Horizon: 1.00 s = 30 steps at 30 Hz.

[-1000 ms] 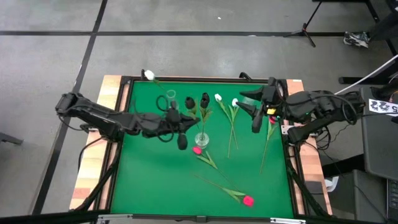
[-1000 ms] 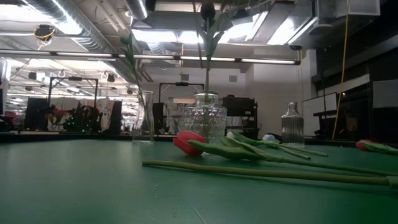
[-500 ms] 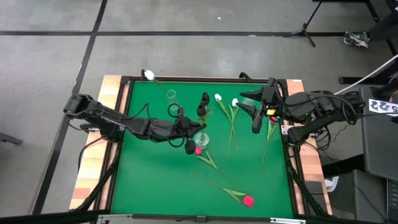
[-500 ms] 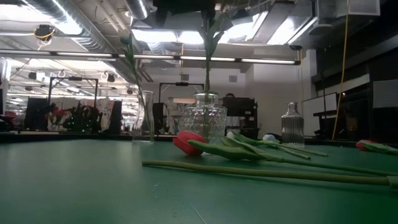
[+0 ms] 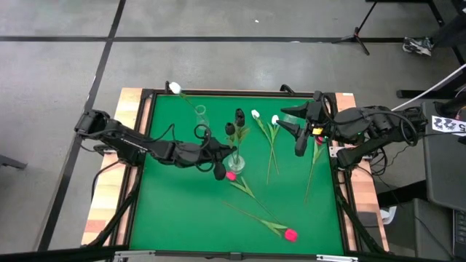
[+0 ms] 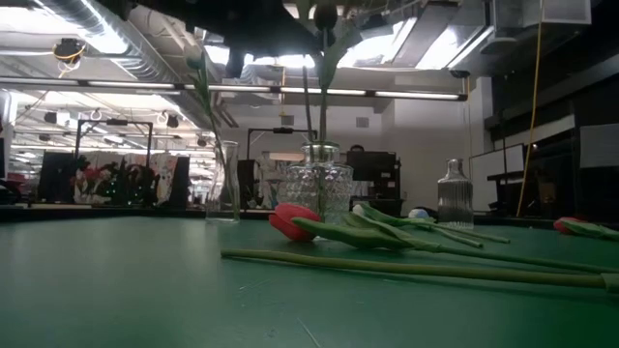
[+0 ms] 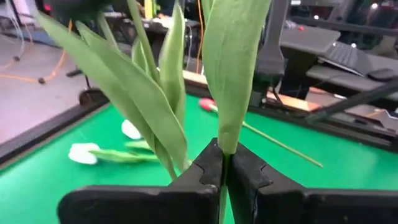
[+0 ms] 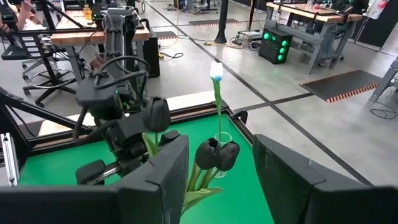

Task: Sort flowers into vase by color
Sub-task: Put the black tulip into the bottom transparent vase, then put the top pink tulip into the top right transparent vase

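My left gripper (image 5: 224, 160) (image 7: 222, 163) is shut on a black tulip (image 5: 230, 129) right at the cut-glass vase (image 5: 236, 164) (image 6: 322, 186). A second black tulip (image 5: 240, 115) stands in that vase. A white tulip (image 5: 175, 88) stands in a narrow vase (image 5: 200, 113) (image 6: 222, 181). Two white tulips (image 5: 256, 114) (image 5: 275, 119) and three pink-red ones (image 5: 231, 175) (image 5: 290, 234) (image 5: 318, 140) lie flat on the green mat. My right gripper (image 5: 297, 138) (image 8: 217, 180) hangs open near the right edge and holds nothing. My left gripper pinches the black tulip's green stem (image 7: 222, 152) between its two fingers, just below a broad leaf (image 7: 233, 68). The fingers come level from the table's left, across the stem. The tulip stands upright, and in the low view its stem (image 6: 308, 116) runs down into the vase's neck.
A ribbed glass bottle (image 6: 453, 196) stands toward the far right in the low view. The mat (image 5: 175, 211) has a raised dark frame with wooden side rails (image 5: 109, 204). Loose stems cross the mat's middle and right; the near left part is bare.
My left gripper has lowered the black tulip into the glass vase. In the low view one stem stood in the vase a second ago; now two stand side by side. The right arm has kept still.
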Each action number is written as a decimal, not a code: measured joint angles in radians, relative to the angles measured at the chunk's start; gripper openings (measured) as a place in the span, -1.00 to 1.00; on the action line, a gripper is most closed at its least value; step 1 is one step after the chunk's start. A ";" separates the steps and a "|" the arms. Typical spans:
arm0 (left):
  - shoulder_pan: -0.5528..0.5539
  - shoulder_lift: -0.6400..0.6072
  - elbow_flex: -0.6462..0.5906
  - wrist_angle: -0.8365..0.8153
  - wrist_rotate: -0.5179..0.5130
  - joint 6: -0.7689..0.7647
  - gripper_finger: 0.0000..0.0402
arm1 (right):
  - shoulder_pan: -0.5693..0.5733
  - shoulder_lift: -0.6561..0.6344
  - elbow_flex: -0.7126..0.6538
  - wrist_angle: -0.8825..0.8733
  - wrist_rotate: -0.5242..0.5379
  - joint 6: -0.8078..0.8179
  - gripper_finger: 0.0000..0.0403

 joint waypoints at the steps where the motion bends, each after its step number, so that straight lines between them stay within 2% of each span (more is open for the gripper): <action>1: 0.007 -0.001 0.000 0.000 0.000 0.007 -0.93 | 0.000 0.000 0.000 0.000 0.000 0.000 -0.12; 6: 0.032 0.010 0.000 -0.016 0.005 0.011 -0.75 | 0.000 0.000 0.000 -0.001 -0.021 0.000 -0.12; 12: 0.049 0.027 0.000 -0.033 0.154 0.006 -0.44 | 0.000 0.000 0.000 -0.040 -0.054 0.013 -0.12; 19: 0.049 0.011 0.000 -0.078 0.159 0.007 -0.06 | 0.000 0.000 0.000 -0.107 -0.039 0.081 -0.12; 23: 0.054 -0.042 0.000 -0.180 0.162 -0.045 0.08 | 0.000 0.000 -0.006 -0.297 0.036 0.266 -0.12; 27: 0.054 -0.115 0.000 -0.291 0.161 -0.083 0.14 | 0.000 0.000 -0.054 -0.444 0.081 0.578 -0.12; 30: 0.054 -0.167 0.000 -0.335 0.161 -0.102 0.15 | 0.000 0.000 -0.117 -0.524 0.066 0.844 -0.12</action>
